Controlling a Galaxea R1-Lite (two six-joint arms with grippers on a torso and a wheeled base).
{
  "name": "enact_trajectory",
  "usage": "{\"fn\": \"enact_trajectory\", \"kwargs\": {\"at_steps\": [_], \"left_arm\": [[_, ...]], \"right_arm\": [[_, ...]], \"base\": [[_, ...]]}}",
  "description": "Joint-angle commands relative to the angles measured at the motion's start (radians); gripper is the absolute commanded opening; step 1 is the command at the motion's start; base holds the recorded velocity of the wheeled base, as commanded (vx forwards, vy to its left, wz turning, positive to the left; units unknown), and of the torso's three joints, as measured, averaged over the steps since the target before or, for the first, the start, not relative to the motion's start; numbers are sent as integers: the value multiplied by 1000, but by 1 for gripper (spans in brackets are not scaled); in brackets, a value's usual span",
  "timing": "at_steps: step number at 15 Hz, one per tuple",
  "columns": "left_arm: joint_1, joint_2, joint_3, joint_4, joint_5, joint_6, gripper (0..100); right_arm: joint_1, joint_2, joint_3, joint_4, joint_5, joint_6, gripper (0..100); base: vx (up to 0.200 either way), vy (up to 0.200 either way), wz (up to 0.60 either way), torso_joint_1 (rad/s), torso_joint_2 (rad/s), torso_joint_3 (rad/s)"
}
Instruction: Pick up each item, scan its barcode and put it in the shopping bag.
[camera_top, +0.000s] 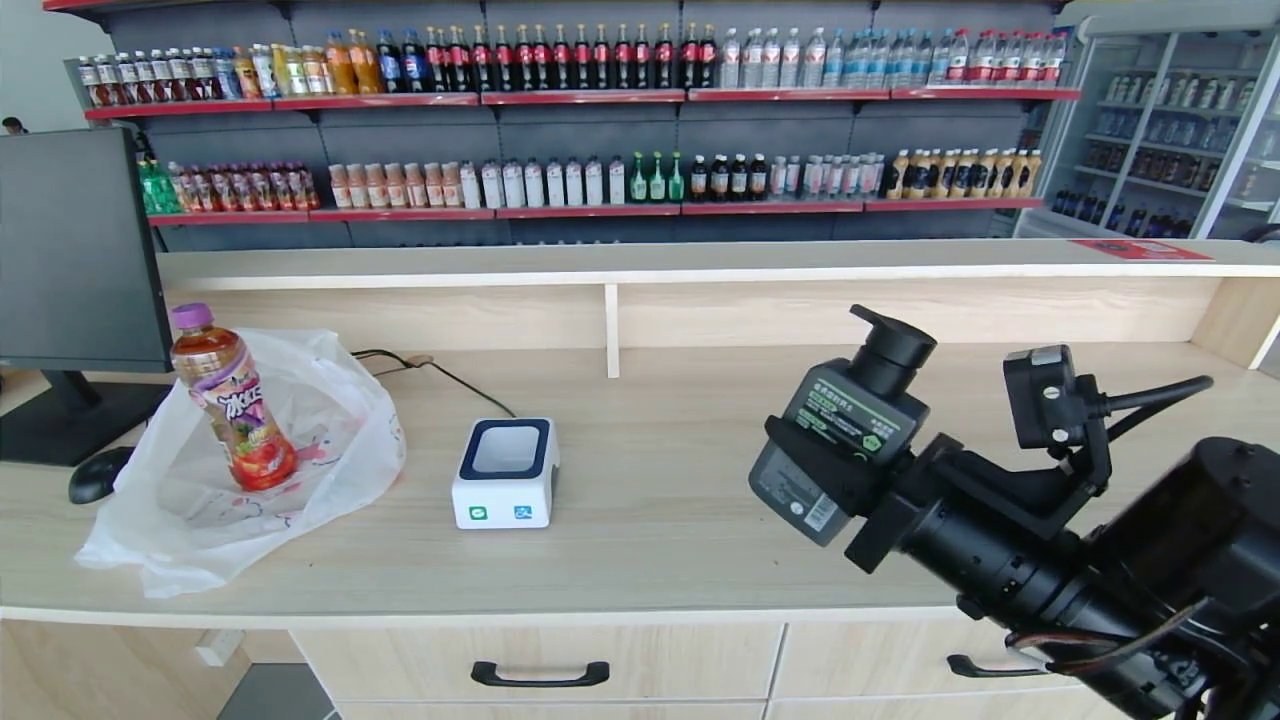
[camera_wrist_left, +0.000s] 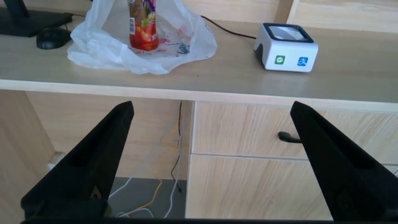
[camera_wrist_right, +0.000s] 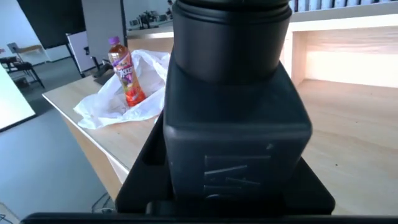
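Right gripper — clenched on a dark bottle with a black cap, held tilted in the air above the right part of the counter, well apart from the scanner. The bottle's body hides much of the fingers, and its label print is too small to make out. In the right wrist view the bottle blocks the middle of the scene.

The scanner, a white box with a blue-rimmed window facing up, stands mid-counter. The shopping bag, translucent white, lies slumped open toward the counter's left end. A drink bottle with a purple cap stands inside it, leaning slightly. A mouse lies just beside the bag, and the monitor is cut off at the frame edge.

Left gripper — spread wide and empty, below the counter edge, facing the drawers. The frame cuts off the bases of its fingers.
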Motion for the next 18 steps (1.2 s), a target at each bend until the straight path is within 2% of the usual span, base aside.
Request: {"fn": "enact_trajectory", "kwargs": {"at_steps": [1, 4, 8, 11, 13, 16, 18], "left_arm": [[0, 0, 0, 0, 0, 0, 100], [0, 0, 0, 0, 0, 0, 100], [-1, 0, 0, 0, 0, 0, 100], [0, 0, 0, 0, 0, 0, 100], [0, 0, 0, 0, 0, 0, 100], [0, 0, 0, 0, 0, 0, 100], [0, 0, 0, 0, 0, 0, 100]], "right_arm": [[33, -22, -5, -1, 24, 69, 0], [41, -27, -19, -1, 26, 174, 0], [95, -70, -33, -1, 26, 315, 0], [107, -76, -46, -1, 26, 459, 0], [119, -90, -54, -1, 27, 477, 0], [227, -132, -63, -1, 27, 505, 0], [254, -139, -56, -1, 27, 505, 0]], "base": [[0, 0, 0, 0, 0, 0], [0, 0, 0, 0, 0, 0], [0, 0, 0, 0, 0, 0], [0, 0, 0, 0, 0, 0], [0, 0, 0, 0, 0, 0], [0, 0, 0, 0, 0, 0], [0, 0, 0, 0, 0, 0]]}}
